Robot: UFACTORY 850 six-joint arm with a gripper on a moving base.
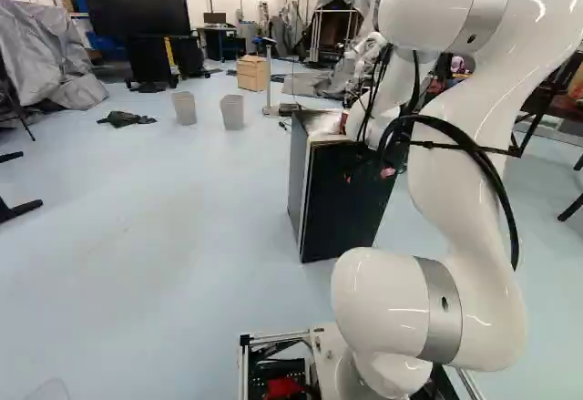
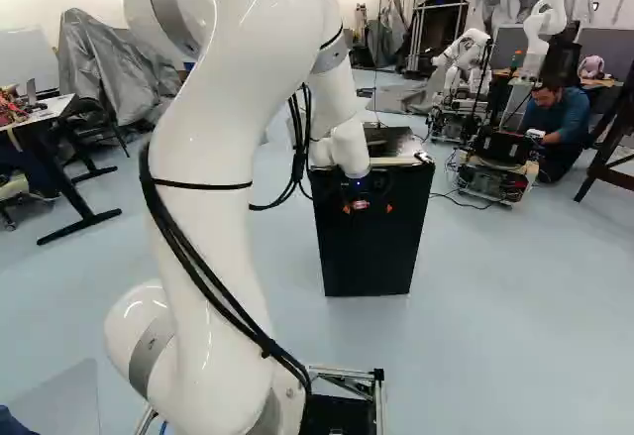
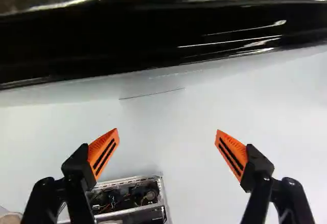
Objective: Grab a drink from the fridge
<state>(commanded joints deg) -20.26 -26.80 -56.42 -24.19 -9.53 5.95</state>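
Well, the fridge (image 2: 367, 262) stands ahead of the pincer (image 2: 368, 208), whose fingers spread wide, gripping nothing.

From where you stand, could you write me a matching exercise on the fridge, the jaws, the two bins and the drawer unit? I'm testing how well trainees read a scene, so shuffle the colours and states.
Things
1. Fridge
2. Jaws
3. Two bins
4. Drawer unit

Colours and states
A. Standing open, nothing between them
B. Light brown, wooden-looking
C. Black front, just ahead of the arm
D. Pale grey, side by side on the floor

Right pairs: 1-C, 2-A, 3-D, 4-B
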